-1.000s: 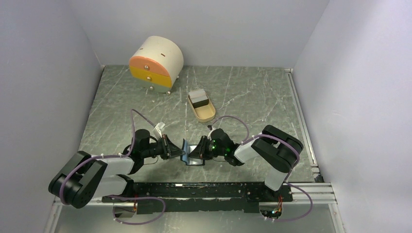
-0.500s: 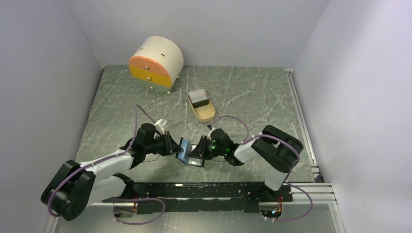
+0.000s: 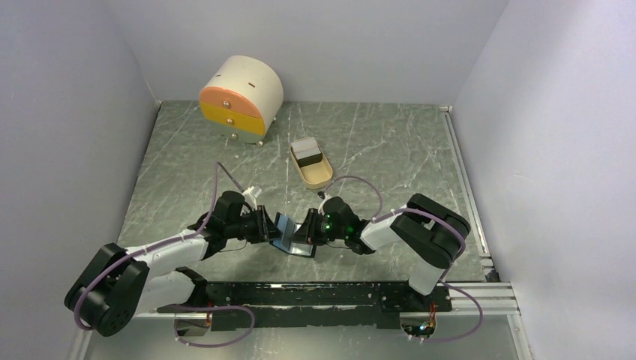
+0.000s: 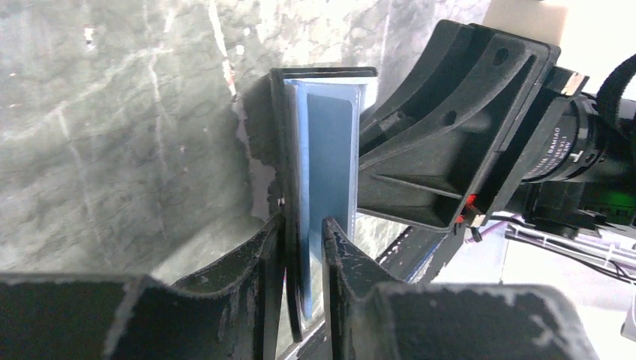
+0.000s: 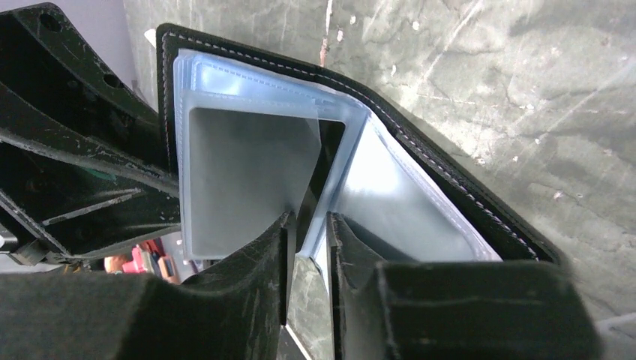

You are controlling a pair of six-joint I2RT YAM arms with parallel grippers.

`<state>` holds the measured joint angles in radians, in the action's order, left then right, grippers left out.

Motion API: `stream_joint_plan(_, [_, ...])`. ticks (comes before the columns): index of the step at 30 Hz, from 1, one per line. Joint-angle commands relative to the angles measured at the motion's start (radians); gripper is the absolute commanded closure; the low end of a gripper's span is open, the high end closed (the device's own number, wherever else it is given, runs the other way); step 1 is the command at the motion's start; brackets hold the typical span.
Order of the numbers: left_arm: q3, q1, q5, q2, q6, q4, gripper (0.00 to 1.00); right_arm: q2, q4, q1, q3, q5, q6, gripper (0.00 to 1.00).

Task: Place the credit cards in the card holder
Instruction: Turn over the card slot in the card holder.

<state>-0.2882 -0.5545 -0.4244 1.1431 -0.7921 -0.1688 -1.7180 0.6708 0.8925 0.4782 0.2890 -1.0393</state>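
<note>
Fingers of the left gripper (image 4: 303, 225) are pressed nearly together on the lower edge of the small black folding card holder with pale blue plastic sleeves (image 4: 330, 142), with the black cover and a blue sleeve clamped between them. In the left wrist view the card holder stands on edge, its open side turned toward the right gripper (image 5: 310, 219), which sits just beyond it.

The right gripper's fingers are likewise drawn close, nipping the edge of one clear blue sleeve where it folds away from the rest. In the right wrist view the stitched black cover spreads open in a V, with one stack of sleeves toward the left gripper and one lying back against the other cover. Whether any sleeve already holds a card cannot be told.

From above, the two arms meet nose to nose near the front middle of the grey-green marbled tabletop (image 3: 375, 142), the card holder held between them just above the surface.

Farther back, well apart from the grippers, lies a tan oval tray (image 3: 319, 178). The credit cards (image 3: 304, 152), one light and one dark, sit in its far end. Beyond it to the left, near the back wall, stands a cream half-round drawer box with orange and yellow drawer fronts (image 3: 241, 97).
</note>
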Motion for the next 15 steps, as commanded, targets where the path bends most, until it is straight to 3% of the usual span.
stream_joint_plan(1, [-0.02,-0.011,-0.094,0.014,-0.023,-0.119,0.72,0.02,-0.086,0.006,0.03,-0.061,0.064,0.71])
stream_joint_plan(5, [0.016,-0.012,-0.16,0.021,-0.071,-0.243,0.84,-0.009,-0.073,0.006,0.044,-0.066,0.073,0.7])
stream_joint_plan(7, [0.009,-0.012,-0.147,0.022,-0.064,-0.208,0.91,-0.001,-0.076,0.006,0.037,-0.073,0.071,0.74])
stream_joint_plan(15, [-0.048,-0.015,-0.023,-0.087,-0.01,0.04,0.91,0.114,-0.223,0.004,0.003,-0.172,0.156,0.7])
